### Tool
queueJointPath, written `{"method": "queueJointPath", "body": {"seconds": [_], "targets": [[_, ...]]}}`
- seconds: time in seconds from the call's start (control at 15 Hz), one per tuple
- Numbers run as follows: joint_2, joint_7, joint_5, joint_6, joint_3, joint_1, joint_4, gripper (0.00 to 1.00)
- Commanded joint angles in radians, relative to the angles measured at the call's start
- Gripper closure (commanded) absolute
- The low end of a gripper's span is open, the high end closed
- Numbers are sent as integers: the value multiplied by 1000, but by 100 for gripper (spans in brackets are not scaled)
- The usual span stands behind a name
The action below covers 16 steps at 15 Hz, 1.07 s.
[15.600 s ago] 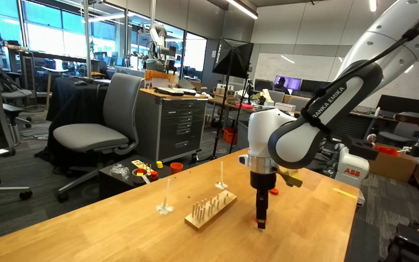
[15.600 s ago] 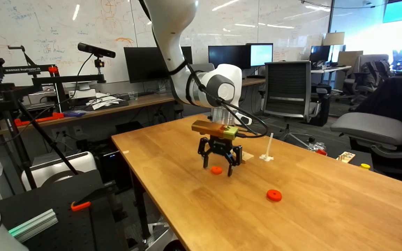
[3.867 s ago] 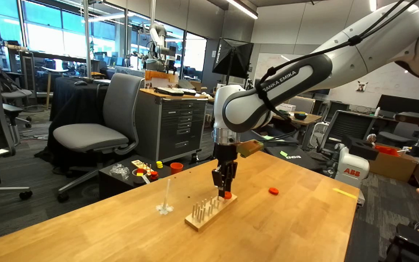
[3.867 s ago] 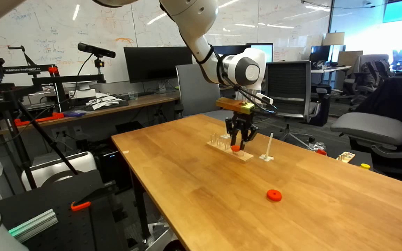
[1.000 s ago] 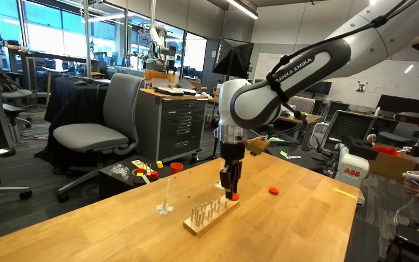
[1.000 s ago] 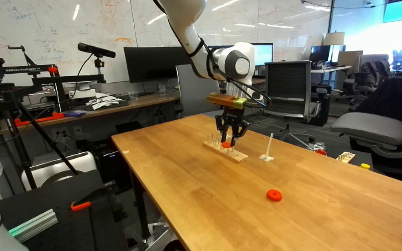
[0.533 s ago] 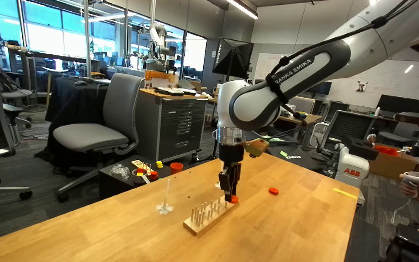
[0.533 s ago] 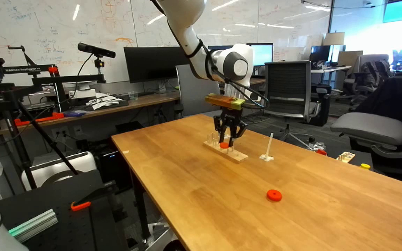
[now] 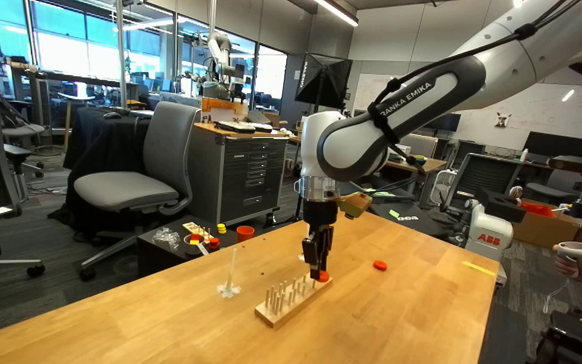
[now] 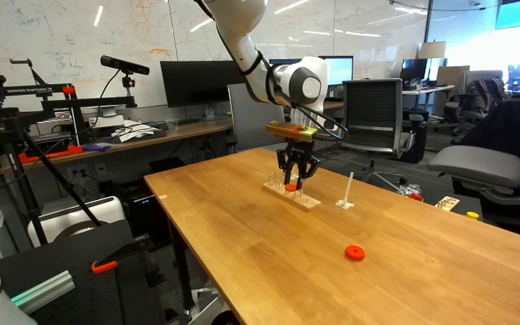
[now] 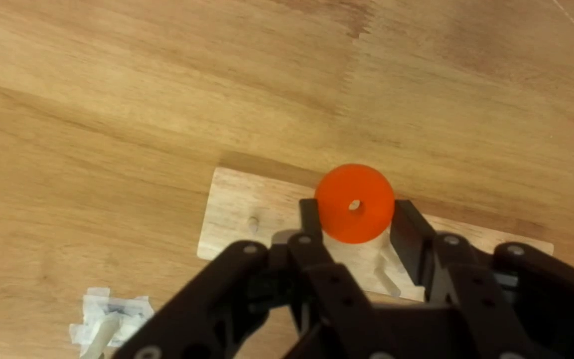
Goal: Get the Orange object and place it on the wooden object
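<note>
The Orange object (image 11: 354,182), a small round disc with a centre hole, is pinched at its edges by my gripper (image 11: 356,209), one finger on each side. Below it lies the wooden object (image 11: 232,199), a pale slab with thin pegs. In both exterior views the disc (image 9: 324,276) (image 10: 290,188) hangs just over the pegged slab (image 9: 291,312) (image 10: 304,202), near one end. A pale spot shows through the disc's hole. Whether the disc touches a peg tip I cannot tell. The fingers and disc hide part of the slab.
A lookalike orange-red disc (image 9: 380,265) (image 10: 355,253) lies apart on the table. A thin white post (image 9: 231,273) stands on taped footing; another taped post (image 10: 346,194) (image 11: 102,331) is near the slab. A person's hand holds a controller (image 9: 576,251) beyond the table.
Long before, the open gripper stood around the disc on the table; it since took hold and carried it over the slab. The slab has shifted slightly. Lately the disc has barely moved.
</note>
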Motion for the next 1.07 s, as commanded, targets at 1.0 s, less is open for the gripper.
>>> {"method": "queueJointPath", "body": {"seconds": [1.0], "targets": [[81,5,13,-17,-3,2,113,84]]}}
